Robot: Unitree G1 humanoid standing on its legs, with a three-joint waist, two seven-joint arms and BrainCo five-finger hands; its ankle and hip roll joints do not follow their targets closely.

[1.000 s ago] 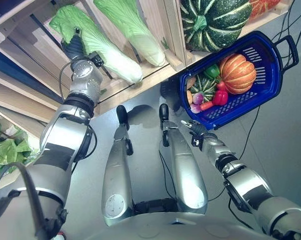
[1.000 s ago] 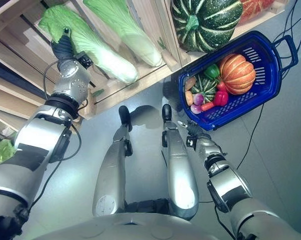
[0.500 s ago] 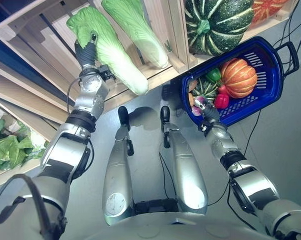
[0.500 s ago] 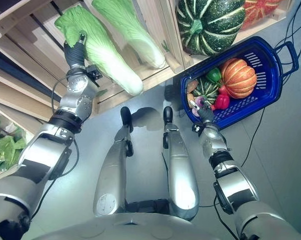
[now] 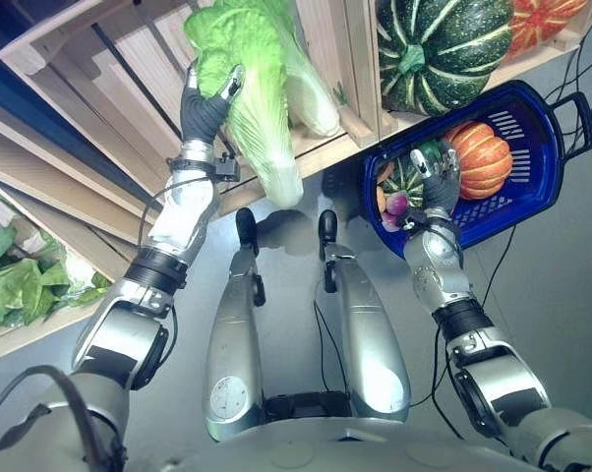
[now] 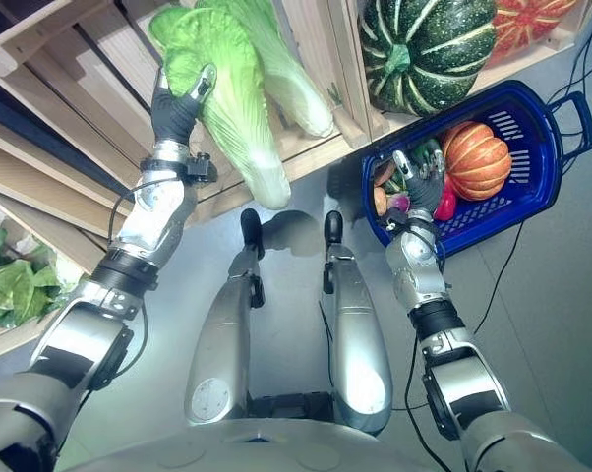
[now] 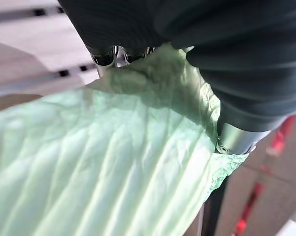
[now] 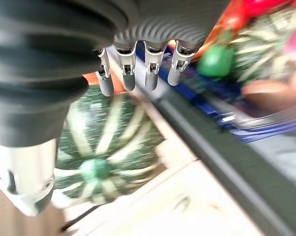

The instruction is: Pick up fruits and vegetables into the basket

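Left wrist view puts us closest: our left hand (image 5: 206, 106) has its fingers and thumb curled round the leafy end of a long pale-green napa cabbage (image 5: 252, 108), and the crinkled leaf (image 7: 103, 167) bunches between them. We hold the cabbage at the front of a slatted wooden shelf crate (image 5: 129, 69), with its white stem end hanging past the crate's front edge.

Our right hand (image 6: 421, 182) hovers over the blue plastic basket (image 5: 532, 187), fingers straight and holding nothing, as its wrist view confirms.

Risks, as we judge them:
- The grip sits on soft leaf, not on the firm stem. Leaf may tear or slip, and the heavy free end may swing and drop to the floor.
- The basket already holds a ribbed orange pumpkin (image 5: 484, 157), a small striped green squash (image 5: 404, 180), a green pepper (image 5: 431, 152) and red items. A long cabbage may overhang the rim or tip out.
- Our right hand over the basket may block the drop path.

Farther back, a second cabbage (image 5: 311, 88) lies in the crate, and a large dark-green striped pumpkin (image 5: 444, 44) rests in the next compartment.
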